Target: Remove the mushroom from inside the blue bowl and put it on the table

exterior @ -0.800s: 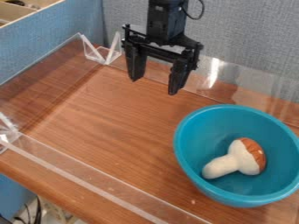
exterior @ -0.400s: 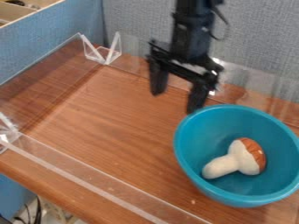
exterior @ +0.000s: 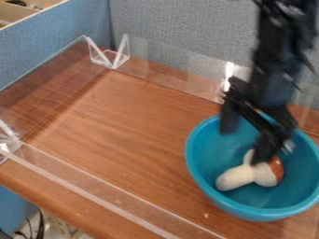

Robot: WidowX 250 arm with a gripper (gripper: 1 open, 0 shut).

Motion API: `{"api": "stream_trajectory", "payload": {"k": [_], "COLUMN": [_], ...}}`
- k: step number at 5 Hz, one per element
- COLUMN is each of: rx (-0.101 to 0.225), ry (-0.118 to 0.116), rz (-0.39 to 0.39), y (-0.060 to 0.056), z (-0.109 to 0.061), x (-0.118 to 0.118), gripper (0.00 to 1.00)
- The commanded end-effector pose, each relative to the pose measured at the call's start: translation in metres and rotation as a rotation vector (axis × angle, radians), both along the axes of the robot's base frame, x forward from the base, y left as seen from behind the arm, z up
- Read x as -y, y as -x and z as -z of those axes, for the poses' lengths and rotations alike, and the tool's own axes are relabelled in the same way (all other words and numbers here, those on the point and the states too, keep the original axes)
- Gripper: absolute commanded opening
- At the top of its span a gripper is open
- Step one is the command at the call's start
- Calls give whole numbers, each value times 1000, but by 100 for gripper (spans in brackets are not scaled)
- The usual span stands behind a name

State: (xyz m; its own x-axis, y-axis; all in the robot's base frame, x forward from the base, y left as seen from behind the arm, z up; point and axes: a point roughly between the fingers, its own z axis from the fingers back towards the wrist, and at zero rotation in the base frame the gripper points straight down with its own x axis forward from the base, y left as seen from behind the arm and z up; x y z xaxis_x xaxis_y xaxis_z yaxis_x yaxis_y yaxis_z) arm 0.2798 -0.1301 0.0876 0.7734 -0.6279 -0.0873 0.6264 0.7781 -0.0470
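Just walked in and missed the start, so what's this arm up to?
A single robot arm is going after a toy mushroom that lies on its side inside a blue bowl at the right of the wooden table. Its gripper points down with the jaws open, low over the bowl and right above the mushroom. Nothing is gripped yet; the mushroom is in the bowl, so the lift and the move onto the table are not yet done.

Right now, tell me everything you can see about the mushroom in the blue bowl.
The mushroom is a small toy with a thick cream-white stem and a rounded orange-brown cap, smooth like plastic. It lies on its side at the bottom of the blue bowl, stem toward the lower left, cap toward the right. The open end effector hangs above it, partly hiding the cap; contact cannot be told.
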Motion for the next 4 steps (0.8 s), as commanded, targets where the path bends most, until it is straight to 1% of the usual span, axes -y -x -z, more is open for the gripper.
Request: {"api": "stream_trajectory", "payload": {"k": [1, 2, 3, 4], "rx": [29, 8, 12, 15], "ry": [18, 15, 10, 6], "rz": [44, 54, 53, 55], "y": [-3, -4, -8, -10], "z": [15, 39, 45, 48], "x": [9, 12, 12, 10], "gripper": [100, 100, 100, 0]}}
